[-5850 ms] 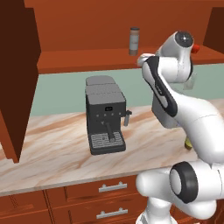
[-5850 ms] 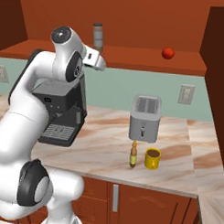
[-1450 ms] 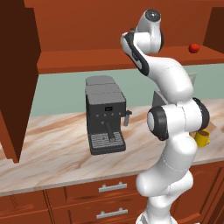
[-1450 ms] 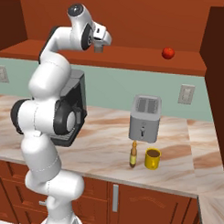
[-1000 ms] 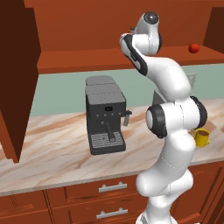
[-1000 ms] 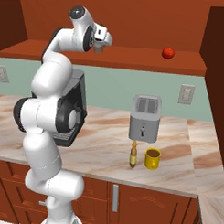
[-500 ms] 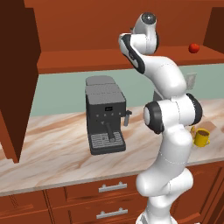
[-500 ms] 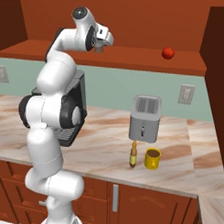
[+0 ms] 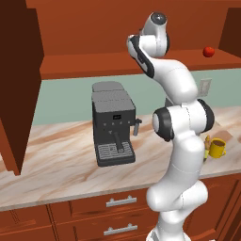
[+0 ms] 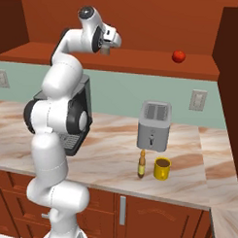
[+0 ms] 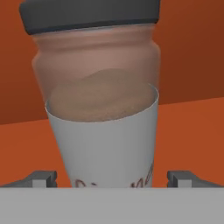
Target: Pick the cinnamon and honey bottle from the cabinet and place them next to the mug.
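Note:
The cinnamon (image 11: 103, 113), a grey shaker with a dark cap and brown powder inside, stands upright on the cabinet shelf (image 10: 142, 61). My gripper (image 11: 112, 179) is open around its lower part, one fingertip (image 11: 41, 178) on each side with a small gap to the shaker. In the right base view the gripper (image 10: 108, 46) is up at the shelf and covers most of the shaker. The honey bottle (image 10: 141, 164) stands on the counter just left of the yellow mug (image 10: 162, 168). The same mug (image 9: 216, 148) sits at the counter's right in the left base view.
A red round fruit (image 10: 178, 56) lies further right on the shelf. A grey toaster (image 10: 154, 124) stands behind the mug. A dark coffee machine (image 9: 114, 123) sits on the marble counter (image 9: 56, 169). The open cabinet door (image 9: 19, 84) juts out at the left.
Since the oldest frames the hand has risen to the shelf and reached the cinnamon. Over the last second the wrist has held still while the lower arm links swung slightly.

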Tool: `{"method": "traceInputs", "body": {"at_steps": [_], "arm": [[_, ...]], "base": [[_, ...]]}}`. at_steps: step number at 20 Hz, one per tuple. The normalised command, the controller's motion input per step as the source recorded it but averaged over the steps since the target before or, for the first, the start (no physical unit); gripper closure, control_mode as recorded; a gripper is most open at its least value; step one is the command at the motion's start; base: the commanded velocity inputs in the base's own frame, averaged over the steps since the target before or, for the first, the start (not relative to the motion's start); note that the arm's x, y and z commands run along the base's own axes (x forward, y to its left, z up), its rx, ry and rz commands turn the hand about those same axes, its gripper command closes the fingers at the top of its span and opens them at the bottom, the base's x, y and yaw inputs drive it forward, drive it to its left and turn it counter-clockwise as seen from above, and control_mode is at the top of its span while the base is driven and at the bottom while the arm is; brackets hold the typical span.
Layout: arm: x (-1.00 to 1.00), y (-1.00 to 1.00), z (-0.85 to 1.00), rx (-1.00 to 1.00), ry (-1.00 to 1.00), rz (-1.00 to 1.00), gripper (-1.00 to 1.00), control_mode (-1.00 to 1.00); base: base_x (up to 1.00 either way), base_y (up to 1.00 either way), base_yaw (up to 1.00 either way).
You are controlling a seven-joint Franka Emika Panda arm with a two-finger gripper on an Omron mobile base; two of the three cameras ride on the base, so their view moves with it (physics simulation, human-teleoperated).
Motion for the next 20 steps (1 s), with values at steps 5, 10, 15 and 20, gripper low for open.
{"method": "traceInputs", "body": {"at_steps": [5,10,15,20], "arm": [[0.0,0.0,0.0,0.0,0.0,0.0,1.0,-1.0],[-0.03,0.0,0.0,0.0,0.0,0.0,1.0,-1.0],[-0.46,0.0,0.0,0.0,0.0,0.0,1.0,-1.0],[-0.9,0.0,0.0,0.0,-0.03,0.0,1.0,-1.0]], "base": [[0.0,0.0,0.0],[0.0,0.0,0.0],[0.0,0.0,0.0],[0.0,0.0,0.0]]}}
